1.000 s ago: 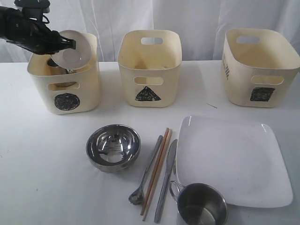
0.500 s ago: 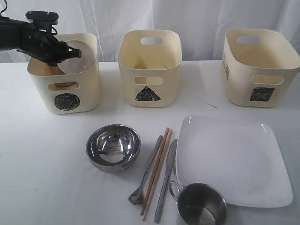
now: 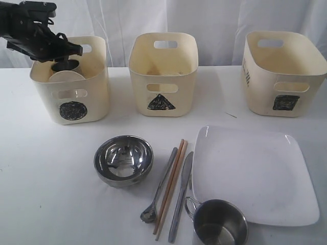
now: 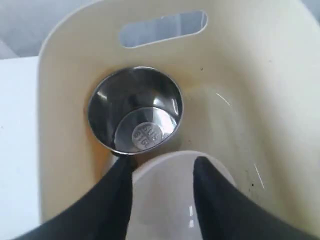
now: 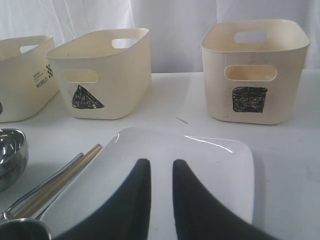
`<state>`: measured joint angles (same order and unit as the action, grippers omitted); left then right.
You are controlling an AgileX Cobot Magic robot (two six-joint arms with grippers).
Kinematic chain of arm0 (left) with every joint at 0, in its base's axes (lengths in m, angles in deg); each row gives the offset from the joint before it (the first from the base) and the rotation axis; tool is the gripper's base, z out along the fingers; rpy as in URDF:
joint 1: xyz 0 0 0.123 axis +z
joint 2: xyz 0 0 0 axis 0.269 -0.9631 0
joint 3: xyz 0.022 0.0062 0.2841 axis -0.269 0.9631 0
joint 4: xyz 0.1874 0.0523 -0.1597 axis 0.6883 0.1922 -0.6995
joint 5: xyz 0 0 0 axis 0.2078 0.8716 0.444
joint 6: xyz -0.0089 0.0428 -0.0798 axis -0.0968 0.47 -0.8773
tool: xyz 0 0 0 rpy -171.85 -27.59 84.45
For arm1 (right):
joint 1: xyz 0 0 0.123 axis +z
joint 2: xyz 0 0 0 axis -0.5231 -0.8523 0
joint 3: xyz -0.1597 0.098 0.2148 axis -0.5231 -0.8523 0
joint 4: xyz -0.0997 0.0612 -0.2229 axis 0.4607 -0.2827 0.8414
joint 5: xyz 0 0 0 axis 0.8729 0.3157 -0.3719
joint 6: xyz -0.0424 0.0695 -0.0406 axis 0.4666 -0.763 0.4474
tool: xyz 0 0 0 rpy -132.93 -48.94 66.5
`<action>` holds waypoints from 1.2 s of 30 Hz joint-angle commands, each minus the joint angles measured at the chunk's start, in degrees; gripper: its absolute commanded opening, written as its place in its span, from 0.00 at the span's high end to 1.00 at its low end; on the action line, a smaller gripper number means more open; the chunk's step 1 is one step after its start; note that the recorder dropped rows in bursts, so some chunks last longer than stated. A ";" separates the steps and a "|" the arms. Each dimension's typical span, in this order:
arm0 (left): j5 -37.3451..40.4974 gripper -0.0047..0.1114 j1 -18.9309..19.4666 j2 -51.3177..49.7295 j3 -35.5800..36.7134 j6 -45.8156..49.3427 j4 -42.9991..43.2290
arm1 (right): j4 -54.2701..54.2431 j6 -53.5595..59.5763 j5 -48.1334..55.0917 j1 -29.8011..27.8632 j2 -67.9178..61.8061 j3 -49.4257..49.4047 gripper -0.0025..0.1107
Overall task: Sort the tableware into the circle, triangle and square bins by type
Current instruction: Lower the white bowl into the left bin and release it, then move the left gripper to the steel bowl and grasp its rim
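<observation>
your left gripper [image 4: 162,164] popped wide | white bowl [image 4: 165,202] dropped into far-left circle bin [image 3: 96,99] | right gripper [image 5: 160,165] sat narrow, empty | bowl sorted, plenty left

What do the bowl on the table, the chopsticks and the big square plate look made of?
Bowl: polished metal, probably steel, given its mirror reflections. Chopsticks: likely wood, matte reddish-brown. Square plate: glossy white, ceramic or melamine; can't tell which.
</observation>
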<state>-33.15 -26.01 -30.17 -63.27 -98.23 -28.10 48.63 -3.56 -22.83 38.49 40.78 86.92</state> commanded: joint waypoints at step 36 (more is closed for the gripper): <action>1.65 0.43 -21.74 38.72 50.30 0.49 -10.31 | 0.38 -0.11 -0.20 -0.15 0.33 -0.32 0.84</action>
<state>-31.38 -47.44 8.01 -13.49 -97.45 -37.65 48.63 -3.56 -22.83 38.49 40.78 86.92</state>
